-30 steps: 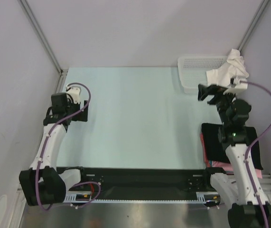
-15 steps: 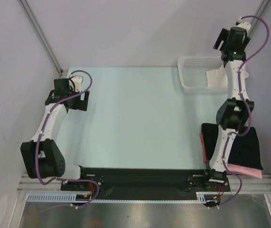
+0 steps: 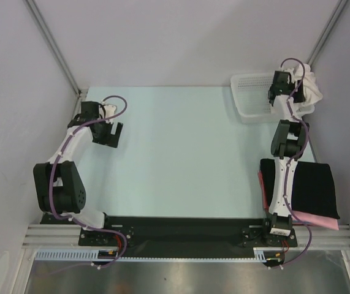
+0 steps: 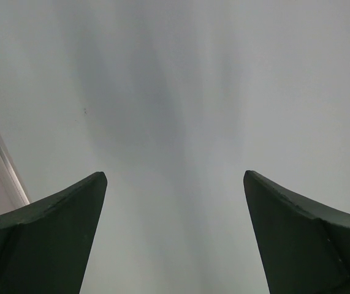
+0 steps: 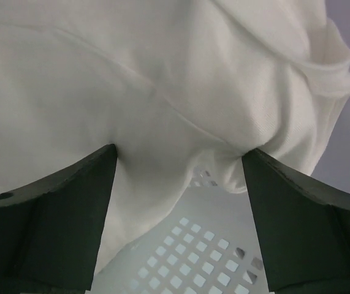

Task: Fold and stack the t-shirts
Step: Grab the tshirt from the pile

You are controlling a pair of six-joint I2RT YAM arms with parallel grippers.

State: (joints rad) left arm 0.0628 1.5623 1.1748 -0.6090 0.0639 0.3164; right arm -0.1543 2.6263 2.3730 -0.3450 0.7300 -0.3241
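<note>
1. The white t-shirt [image 5: 162, 79] is bunched up in the mesh basket [image 3: 251, 82] at about 1 o'clock on the counter [image 3: 181, 147], heaped toward the basket's 3 o'clock side. The black t-shirt [image 3: 312, 187] lies folded flat at 4 o'clock, on top of the pink t-shirt [image 3: 319, 220], which peeks out at the near edge.
2. My right fingers [image 3: 277, 92] are apart, with a fat fold of the white cloth sitting between the tips and the mesh showing underneath. As far as I can tell, nothing is pinched yet.
3. I read this step as grabbing the white shirt out of the basket. To do that well, I want to bite cloth only and keep the tips above the mesh. Otherwise they could catch a hole, or the basket could come along for the ride.
4. A hem or shoulder would be the nicer grab, but I honestly can't tell which part of the lump is which from the wrist view. So I'd take that ridge, lift straight up until the cloth clears the rim, then carry it toward the middle of the counter.
5. My left fingers [image 3: 110, 135] are wide apart with nothing in them, hovering over bare counter at about 9 o'clock. That seems like a decent spot to take a second corner from.
6. I'm guessing the cloth is thin and floppy, so a shallow pinch may slip, and a grab in the middle may come up as a twisted rope.
</note>
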